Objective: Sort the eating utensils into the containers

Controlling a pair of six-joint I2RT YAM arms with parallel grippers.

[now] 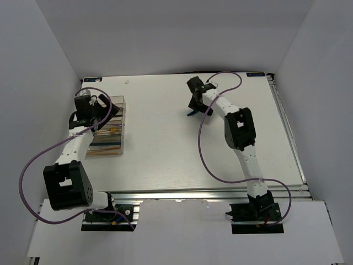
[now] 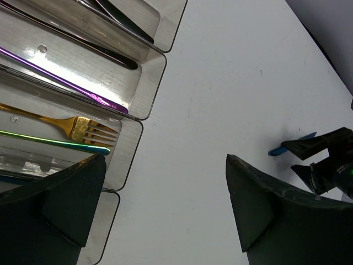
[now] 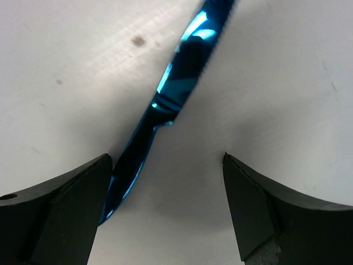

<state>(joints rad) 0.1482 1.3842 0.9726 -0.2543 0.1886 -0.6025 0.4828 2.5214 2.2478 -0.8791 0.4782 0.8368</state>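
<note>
Left side of the table (image 1: 165,143): clear brownish organiser (image 1: 114,131), narrow compartments running side by side.

Left gripper (image 2: 165,160) hangs over the organiser's end, where the tray meets bare tabletop. Fingers wide apart, nothing between them.

Seen through the left wrist camera, compartment by compartment:
- gold fork (image 2: 83,128) lying flat, tines toward the tray's end wall, with a rainbow-tinted piece (image 2: 55,142) alongside it in the same slot
- next slot: a purple piece (image 2: 60,83), its tip close to the end wall
- beyond that: dark pieces (image 2: 118,57), long and thin; whether spoons or something else, I cannot tell from here
- the slot nearest the camera is mostly hidden behind a finger (image 2: 60,204).

Far middle of the table, well apart from the organiser: blue knife (image 3: 176,83) lying flat on the white surface, outside any compartment.

Right gripper (image 3: 166,160) sits low over the knife, fingers spread, not clamped on anything. The knife runs diagonally, one end passing close beside one finger (image 3: 71,204); whether metal touches the pad, cannot tell. The other finger stands clear of it.
</note>
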